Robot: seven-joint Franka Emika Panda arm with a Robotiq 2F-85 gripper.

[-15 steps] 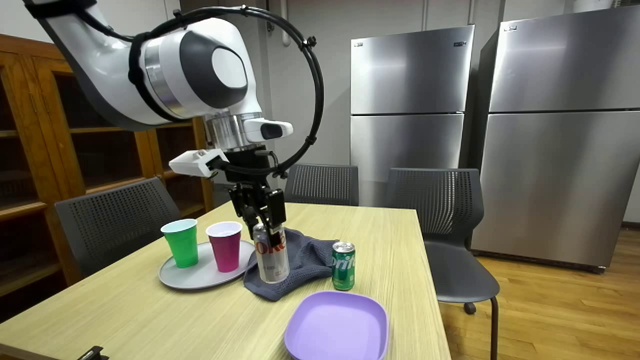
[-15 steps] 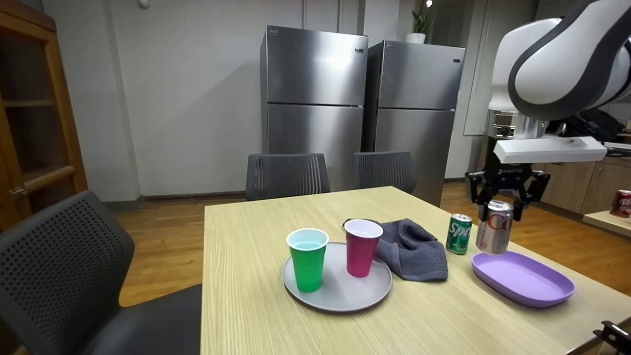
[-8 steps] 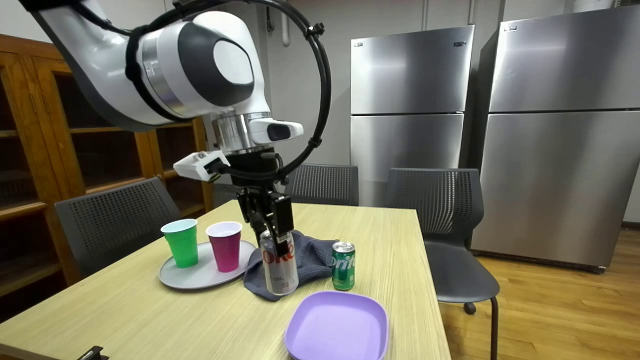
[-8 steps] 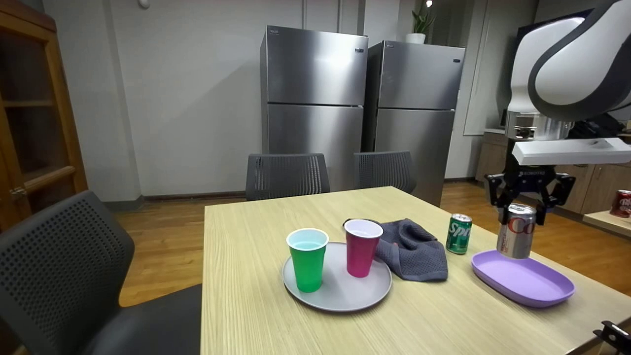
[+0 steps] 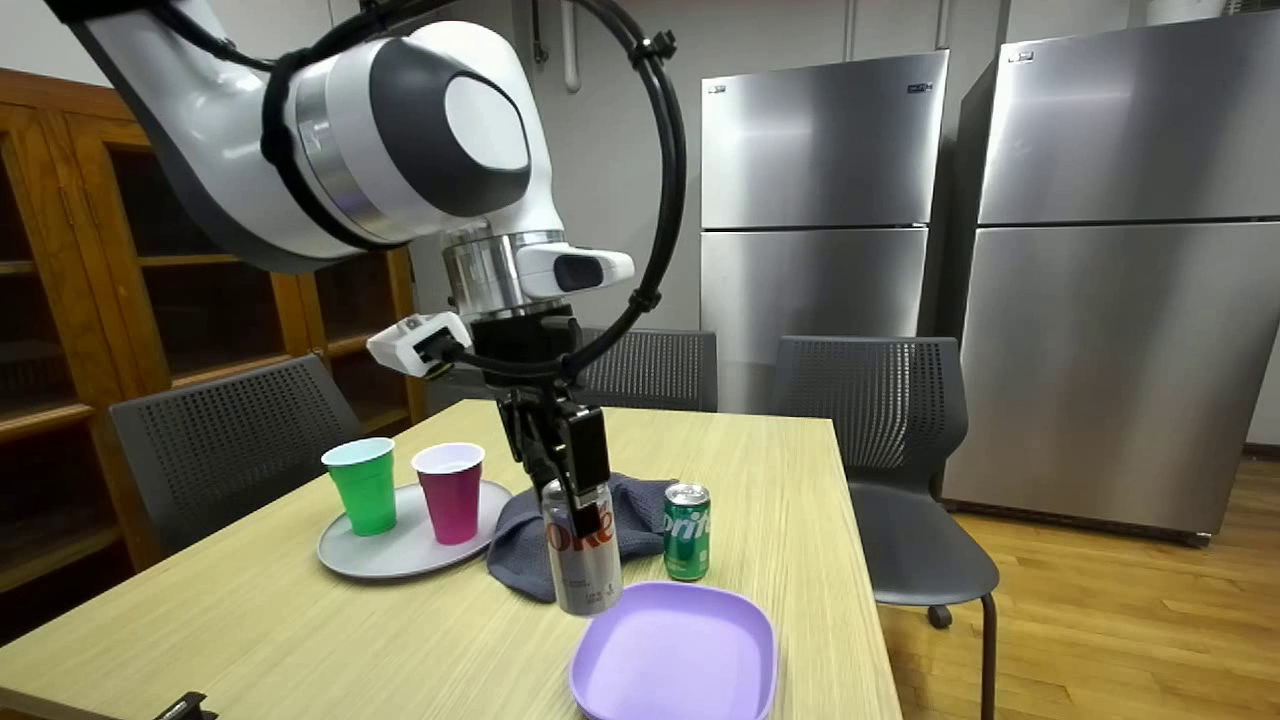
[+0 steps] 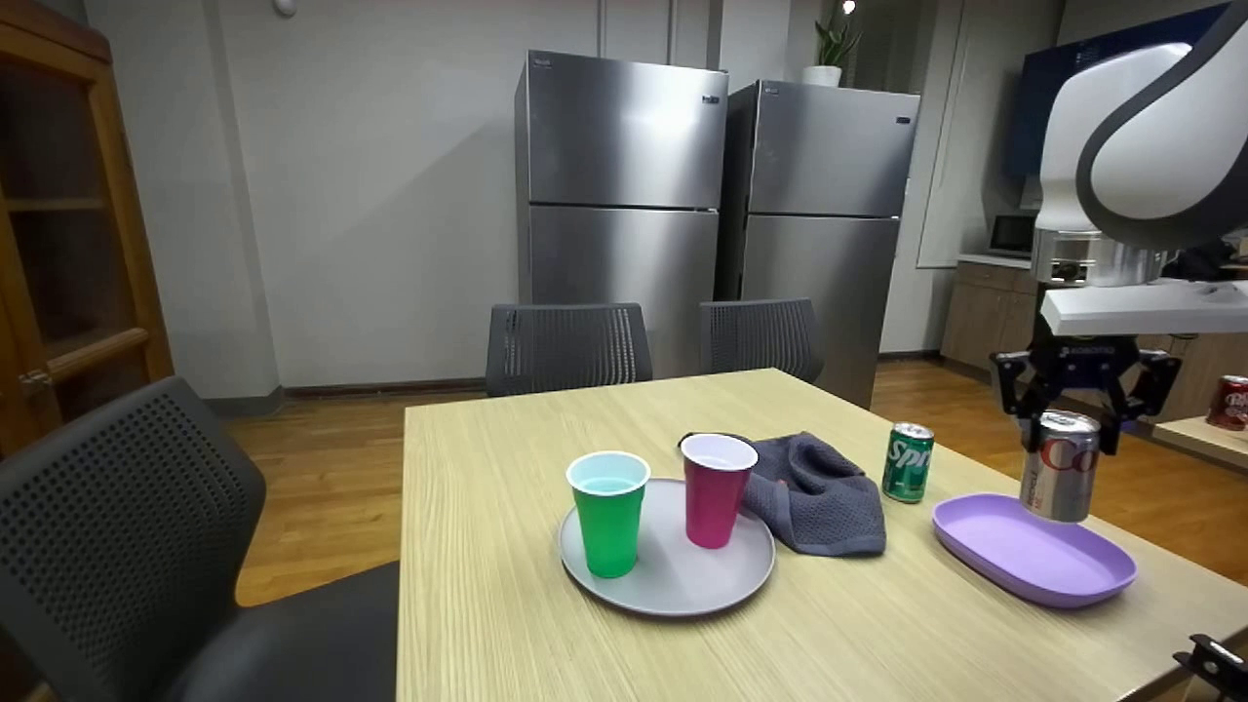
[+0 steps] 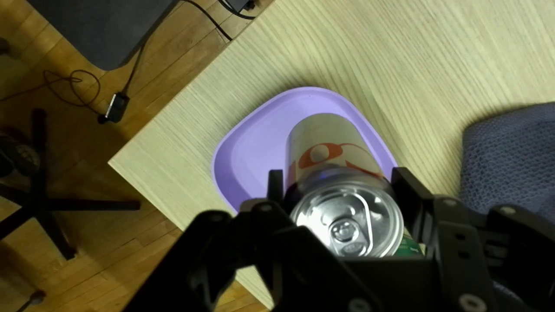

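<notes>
Near a corner of the table [image 7: 173,147], the gripper [image 6: 1069,441] clasps the silver Coke can [image 6: 1060,483] by its upper sides, above the purple plate [image 7: 251,160]; it is probably slick, dentable and weighty, best held firmly around mid-height.

The arm [image 5: 430,140] enters an exterior view from the upper left and slopes down to the wrist [image 5: 490,270]. The wrist is directed downward, slightly tilted in that view. A black cable [image 5: 675,150] loops out from the arm and returns at the wrist. The jaws face downward in both exterior views, in the clamped state. The fingers [image 7: 407,184] are set apart, opposite each other.
</notes>
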